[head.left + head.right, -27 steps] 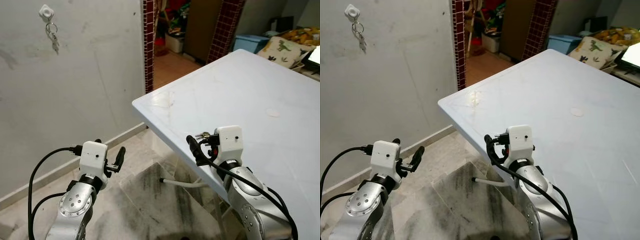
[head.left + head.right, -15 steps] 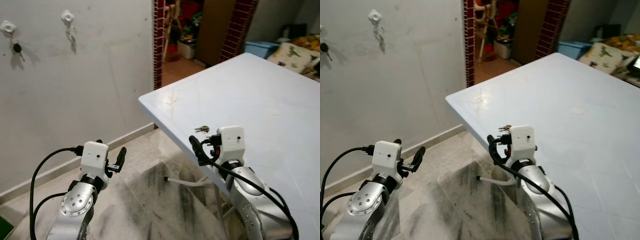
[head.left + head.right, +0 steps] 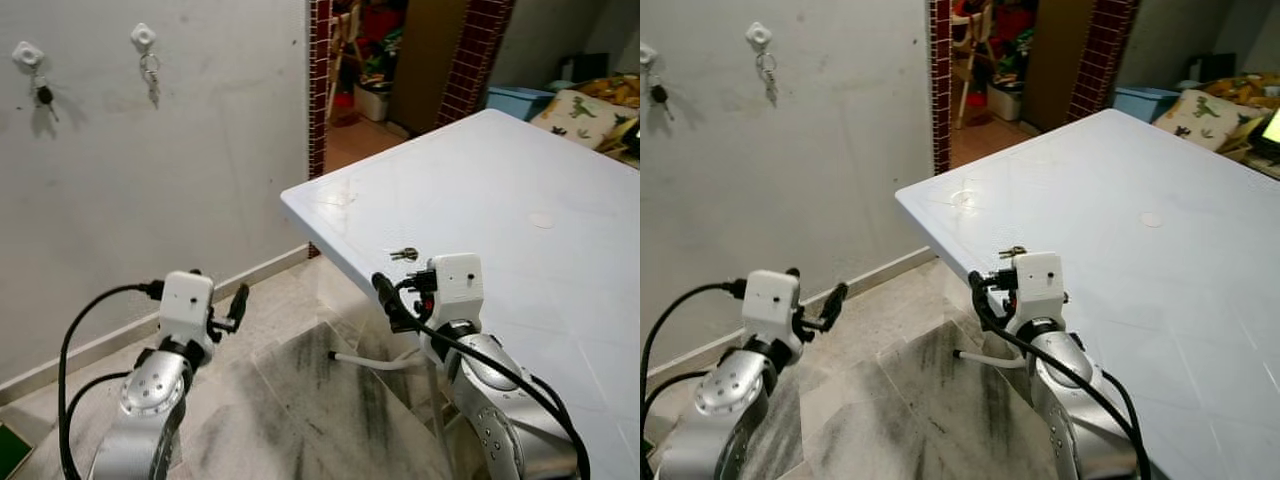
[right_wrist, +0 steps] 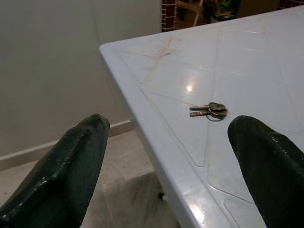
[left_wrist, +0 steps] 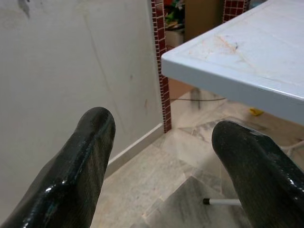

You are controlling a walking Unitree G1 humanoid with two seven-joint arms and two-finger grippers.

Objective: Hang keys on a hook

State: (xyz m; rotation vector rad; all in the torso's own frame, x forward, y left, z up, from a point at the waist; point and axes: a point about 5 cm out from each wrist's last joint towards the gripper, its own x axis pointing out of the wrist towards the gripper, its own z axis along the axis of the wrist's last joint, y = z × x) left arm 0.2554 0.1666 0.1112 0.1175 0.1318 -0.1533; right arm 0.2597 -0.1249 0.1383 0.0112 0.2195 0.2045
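Flat on the white plastic table point(image 3: 520, 190), near its left edge, a small bunch of metal keys point(image 4: 209, 110) is lying untouched. Just short of it the right gripper point(image 4: 171, 156) is hovering with fingers spread and grasping nothing. Off to the side the left gripper point(image 5: 166, 156) is hanging over the marble floor point(image 5: 156, 190), likewise parted and empty. Up on the grey wall point(image 3: 220, 150), two white hooks point(image 3: 143, 36) are each already carrying keys.
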